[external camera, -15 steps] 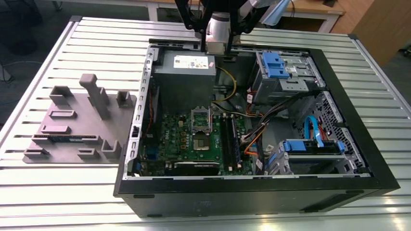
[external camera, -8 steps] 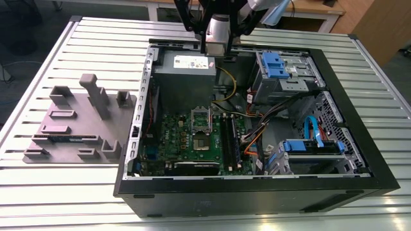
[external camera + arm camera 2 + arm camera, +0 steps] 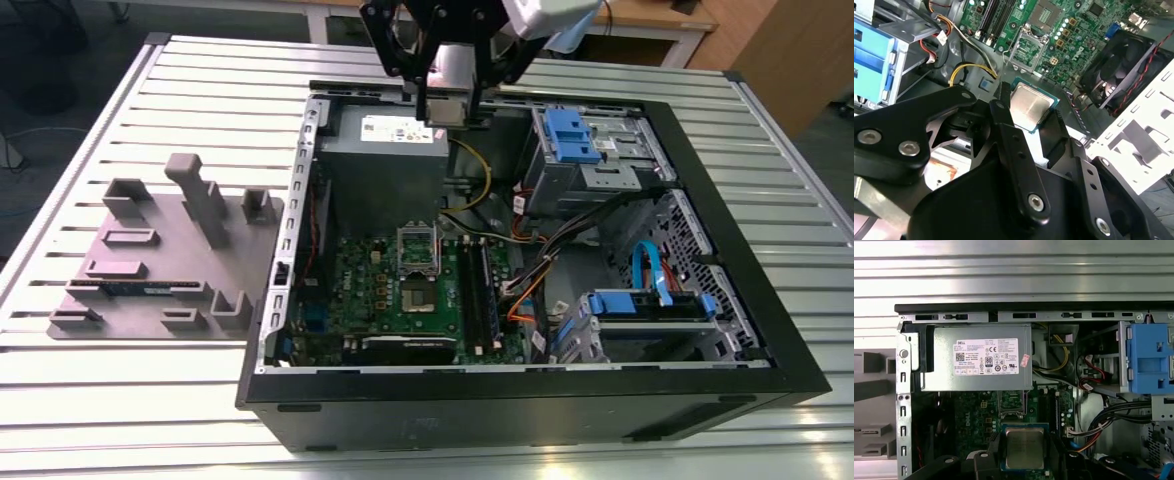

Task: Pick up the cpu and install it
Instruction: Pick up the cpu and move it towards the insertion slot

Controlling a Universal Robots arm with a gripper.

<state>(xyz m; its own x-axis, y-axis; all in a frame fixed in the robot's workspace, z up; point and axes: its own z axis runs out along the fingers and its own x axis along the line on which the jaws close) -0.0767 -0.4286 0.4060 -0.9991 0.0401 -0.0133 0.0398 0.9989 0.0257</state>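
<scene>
In the exterior view the end effector point(image 3: 446, 100) hangs over the power supply point(image 3: 387, 150), clamped on the cpu point(image 3: 445, 110). The open socket point(image 3: 424, 297) lies toward six o'clock. In both wrist views the cpu point(image 3: 1030, 106) point(image 3: 1024, 447) sits flat in the grip, above the board point(image 3: 1079, 35).

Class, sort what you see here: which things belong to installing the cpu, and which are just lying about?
Job in hand: cpu; gripper holding it; open socket; green motherboard.

Lying about: grey power supply; blue drive bracket; black fan; grey fixture plate.
</scene>
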